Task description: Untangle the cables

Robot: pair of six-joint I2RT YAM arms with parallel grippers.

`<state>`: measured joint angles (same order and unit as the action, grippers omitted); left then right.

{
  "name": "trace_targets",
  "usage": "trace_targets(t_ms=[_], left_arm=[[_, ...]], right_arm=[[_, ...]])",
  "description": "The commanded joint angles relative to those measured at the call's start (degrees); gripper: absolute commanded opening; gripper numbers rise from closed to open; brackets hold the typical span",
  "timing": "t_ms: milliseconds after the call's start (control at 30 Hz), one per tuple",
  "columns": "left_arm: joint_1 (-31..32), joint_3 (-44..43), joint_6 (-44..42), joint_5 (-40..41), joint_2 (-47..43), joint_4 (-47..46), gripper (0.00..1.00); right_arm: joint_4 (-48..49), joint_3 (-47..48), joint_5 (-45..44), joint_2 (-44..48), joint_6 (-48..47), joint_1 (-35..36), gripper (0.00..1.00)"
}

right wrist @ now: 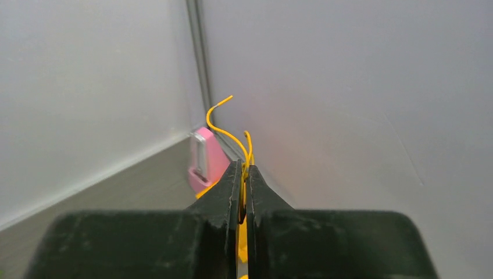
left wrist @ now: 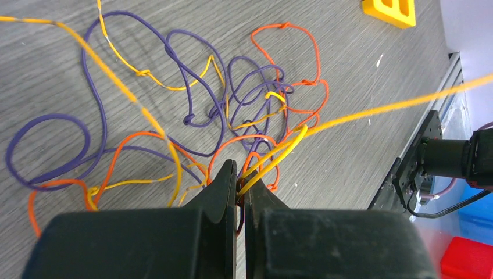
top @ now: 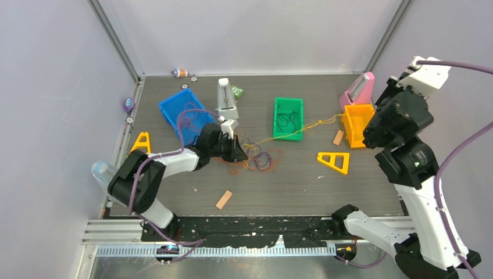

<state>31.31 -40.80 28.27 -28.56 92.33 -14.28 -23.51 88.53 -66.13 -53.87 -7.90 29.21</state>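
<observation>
The left claw (left wrist: 239, 174) is pinched tight on a loop of the yellow cable (left wrist: 372, 113), its fingertips low over the grey worktop (top: 290, 186) at the near edge of the tangle; an orange strand runs so close to the tips that it is unclear whether it is caught too. Beyond the fingertips the cables (left wrist: 232, 99) lie in a loose knot of purple, orange and yellow loops that cross one another on the worktop near its middle. From the left claw the yellow cable rises as one taut line to the right, crossing the near corner of a green bin (top: 277, 119) and reaching an orange bin (top: 350, 136). There the right claw (right wrist: 244, 168), raised well clear of the worktop, is closed on the same yellow cable, whose free end curls up past the fingertips in front of a pink object (right wrist: 212, 160) at the far right corner. A blue bin (top: 171, 107) sits tilted behind the left arm, and a yellow triangle (top: 345, 163) lies to the right of the tangle.
</observation>
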Motion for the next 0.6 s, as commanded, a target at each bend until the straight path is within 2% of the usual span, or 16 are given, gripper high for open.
trace_targets(t_ms=[0,133,267,333,367,400,433,467,567], left_arm=[[-0.39,2.24,-0.29,2.67,-6.27,-5.57,0.01],[-0.38,4.56,-1.23,4.33,-9.99,-7.33,0.02],[-0.39,7.34,-1.95,5.48,-14.18,-10.19,0.0],[-0.32,8.21,-2.28,5.03,-15.39,-11.45,0.0],[-0.36,8.33,-2.47,4.26,-15.67,-11.87,0.0],[-0.29,8.25,-2.45,3.58,-15.69,-12.04,0.0],[-0.21,8.25,-2.48,2.86,-15.57,-12.42,0.0],[-0.1,8.13,-2.43,2.22,-15.39,-12.77,0.0],[0.39,7.43,-2.45,0.96,-14.73,-12.96,0.0]], right_arm=[[-8.33,-2.45,-0.78,-1.12,4.87,-4.14,0.05],[-16.48,-5.42,5.16,-1.2,17.82,-9.08,0.05],[-22.0,-10.04,14.96,-0.45,26.51,-13.03,0.07],[-23.67,-13.43,19.18,0.08,29.01,-13.39,0.29],[-23.94,-15.83,21.92,0.76,29.36,-13.39,0.67],[-24.17,-18.11,23.32,1.17,29.46,-13.39,0.95],[-23.89,-19.31,27.24,2.0,28.92,-13.39,1.0],[-22.44,-21.87,34.28,2.4,25.9,-13.39,0.97],[-18.7,-26.05,50.82,3.52,20.51,-13.33,0.96]])
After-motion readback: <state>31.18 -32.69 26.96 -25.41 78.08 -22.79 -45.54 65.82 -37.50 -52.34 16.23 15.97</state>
